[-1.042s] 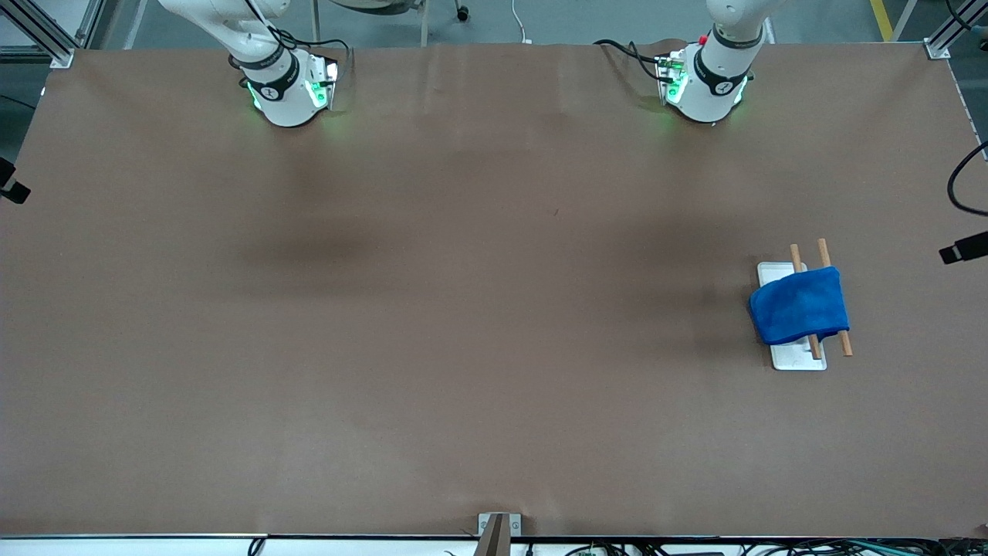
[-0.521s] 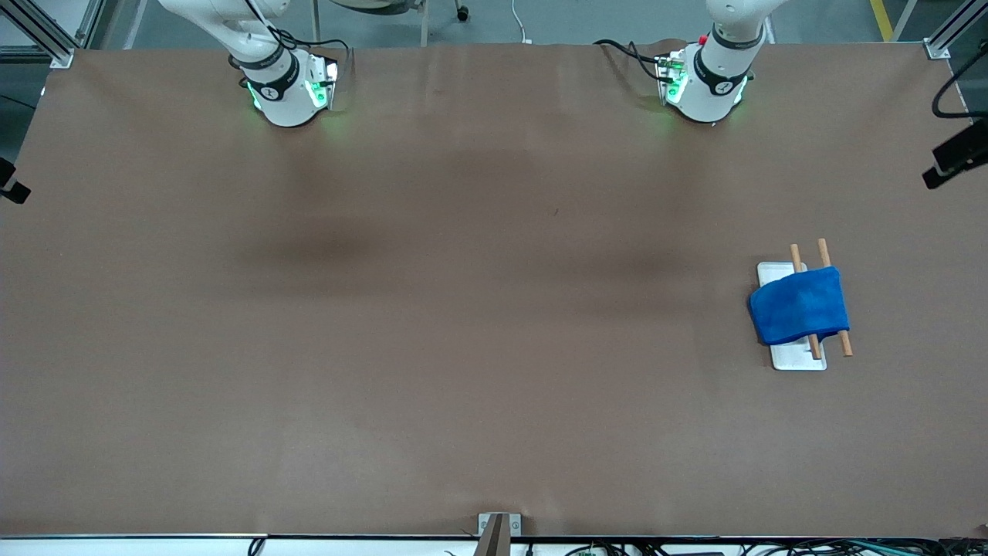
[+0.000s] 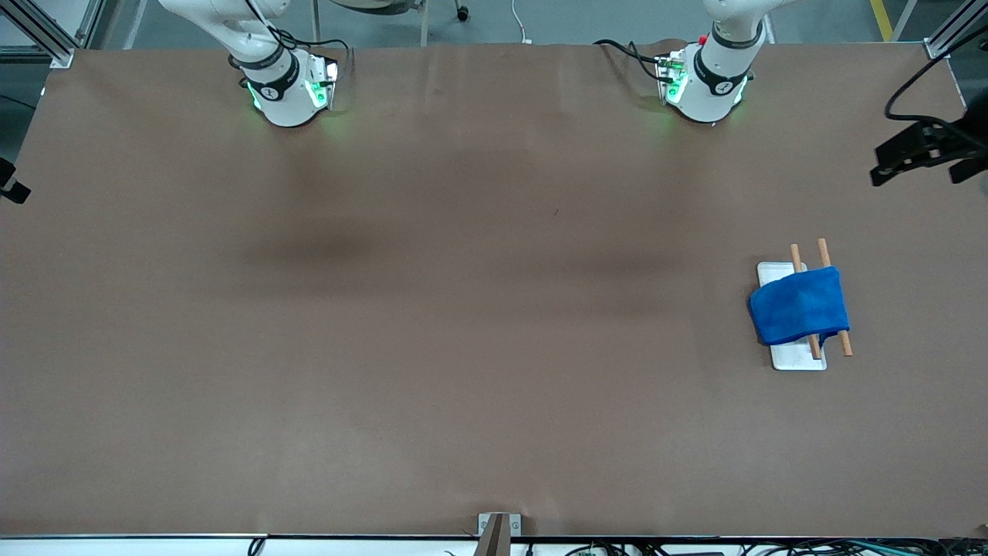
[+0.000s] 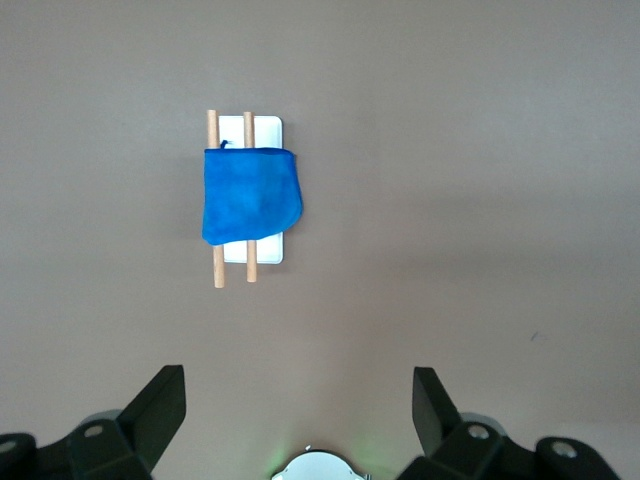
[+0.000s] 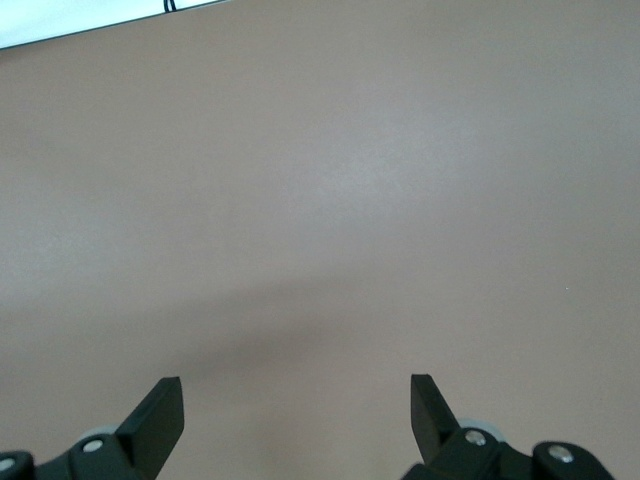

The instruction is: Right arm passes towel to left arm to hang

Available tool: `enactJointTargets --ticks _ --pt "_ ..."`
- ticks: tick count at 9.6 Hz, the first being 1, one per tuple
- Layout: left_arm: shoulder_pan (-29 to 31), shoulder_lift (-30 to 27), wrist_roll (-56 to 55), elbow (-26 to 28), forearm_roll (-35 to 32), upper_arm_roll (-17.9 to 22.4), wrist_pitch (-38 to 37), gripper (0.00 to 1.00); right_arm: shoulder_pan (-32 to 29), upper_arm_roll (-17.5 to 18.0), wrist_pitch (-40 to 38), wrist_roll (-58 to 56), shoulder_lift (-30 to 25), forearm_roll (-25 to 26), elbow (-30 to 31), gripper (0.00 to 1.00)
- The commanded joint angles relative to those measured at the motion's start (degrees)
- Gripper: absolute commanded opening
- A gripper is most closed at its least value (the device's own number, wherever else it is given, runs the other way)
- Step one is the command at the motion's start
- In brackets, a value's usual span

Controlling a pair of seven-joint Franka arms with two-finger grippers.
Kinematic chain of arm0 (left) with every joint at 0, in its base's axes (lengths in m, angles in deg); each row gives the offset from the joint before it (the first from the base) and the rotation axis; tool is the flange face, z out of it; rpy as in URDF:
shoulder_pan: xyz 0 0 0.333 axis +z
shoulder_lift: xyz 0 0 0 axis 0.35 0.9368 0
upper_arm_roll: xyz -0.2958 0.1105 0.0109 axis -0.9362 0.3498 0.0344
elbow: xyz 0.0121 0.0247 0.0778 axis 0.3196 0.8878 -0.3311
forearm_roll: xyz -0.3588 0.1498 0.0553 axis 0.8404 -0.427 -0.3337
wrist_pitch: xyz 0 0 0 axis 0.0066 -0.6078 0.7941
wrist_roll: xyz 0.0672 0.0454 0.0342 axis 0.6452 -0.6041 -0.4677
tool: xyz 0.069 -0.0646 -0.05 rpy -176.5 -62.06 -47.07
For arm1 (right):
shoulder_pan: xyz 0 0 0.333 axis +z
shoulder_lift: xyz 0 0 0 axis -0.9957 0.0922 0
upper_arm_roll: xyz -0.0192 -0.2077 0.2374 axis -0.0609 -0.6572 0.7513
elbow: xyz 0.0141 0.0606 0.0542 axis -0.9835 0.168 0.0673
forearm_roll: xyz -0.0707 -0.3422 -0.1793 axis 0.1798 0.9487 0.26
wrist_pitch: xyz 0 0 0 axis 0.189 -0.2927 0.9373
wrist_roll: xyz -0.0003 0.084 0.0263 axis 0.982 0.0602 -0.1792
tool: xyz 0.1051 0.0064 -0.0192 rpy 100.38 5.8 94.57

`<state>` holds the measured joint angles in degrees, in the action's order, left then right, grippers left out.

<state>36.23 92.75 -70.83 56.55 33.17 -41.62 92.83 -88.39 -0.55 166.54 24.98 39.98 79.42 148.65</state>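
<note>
Left gripper [image 4: 295,400], fingers spread wide and holding nothing, hangs high over the table [image 3: 463,309] toward the left arm's end; in the front view it appears only as a dark shape [image 3: 922,150] at the picture's edge. Right gripper [image 5: 295,400], likewise spread wide and holding nothing, hangs over bare brown table surface [image 5: 330,200]; in the front view only a dark part [image 3: 11,185] shows at the edge toward the right arm's end, and which part it is cannot be told. Left arm [image 3: 714,69] and right arm [image 3: 274,73] show their green-lit bases along the top of the front view.

Towel [image 3: 799,305], bright blue, lies draped across two wooden rods [image 3: 824,251] of a rack whose white base plate [image 3: 799,359] rests on the table toward the left arm's end. The rod ends stick out past both edges of the towel. From the left wrist view the towel [image 4: 248,195] covers the middle of the rods [image 4: 218,270] and most of the plate [image 4: 268,125], well apart from the gripper.
</note>
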Motion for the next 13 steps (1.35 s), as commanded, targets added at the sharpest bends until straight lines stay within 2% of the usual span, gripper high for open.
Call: enactJointTargets --ticks 1,2,4,8,13 --pt "-8.58 -4.62 0.54 7.77 1.89 9.04 1.34 1.0 -0.18 0.25 -0.13 0.0 -0.61 1.03 0.46 1.0" --pt "-12.28 -6.55 0.54 10.84 2.94 12.83 3.17 1.0 -0.18 0.25 -0.13 0.0 -0.61 1.03 0.46 1.0" --pt "-16.08 -11.29 0.45 18.13 2.95 16.28 7.39 1.0 -0.18 0.25 -0.22 0.0 -0.61 1.03 0.46 1.0" --pt "-16.1 -10.0 0.1 15.62 1.99 16.47 6.44 1.0 -0.18 0.25 -0.22 0.0 -0.61 1.03 0.46 1.0" --pt "-15.92 -9.91 1.06 15.62 1.99 16.29 6.44 1.0 -0.18 0.25 -0.22 0.0 -0.61 1.03 0.46 1.0"
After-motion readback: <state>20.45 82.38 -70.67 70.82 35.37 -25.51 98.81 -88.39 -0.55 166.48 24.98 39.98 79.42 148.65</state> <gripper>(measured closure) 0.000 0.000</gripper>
